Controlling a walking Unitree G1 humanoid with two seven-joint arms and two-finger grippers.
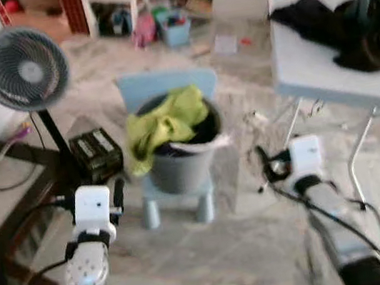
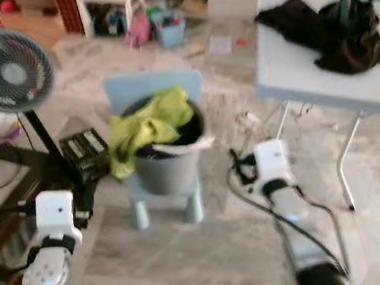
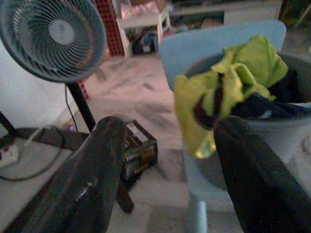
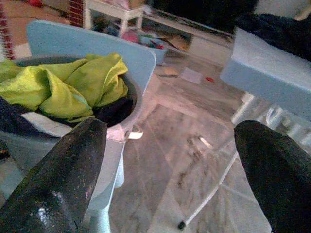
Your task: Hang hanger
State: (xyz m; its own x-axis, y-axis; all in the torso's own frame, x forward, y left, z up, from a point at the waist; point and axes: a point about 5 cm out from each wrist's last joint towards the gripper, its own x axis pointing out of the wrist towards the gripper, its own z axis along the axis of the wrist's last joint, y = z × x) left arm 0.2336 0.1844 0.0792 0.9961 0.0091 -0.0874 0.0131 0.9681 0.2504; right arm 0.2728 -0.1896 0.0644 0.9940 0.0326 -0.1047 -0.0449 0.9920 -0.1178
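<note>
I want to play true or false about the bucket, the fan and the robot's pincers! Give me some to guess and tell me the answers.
1. A yellow-green cloth hangs over the rim of the grey bucket. True.
2. The bucket stands on the floor. False: it stands on a small light blue chair.
3. The fan is on the robot's left. True.
4. The left pincer grips the cloth. False: it is open and holds nothing.
5. The right pincer is open. True.
6. The dark clothes lie on the floor. False: they lie on a light table.
</note>
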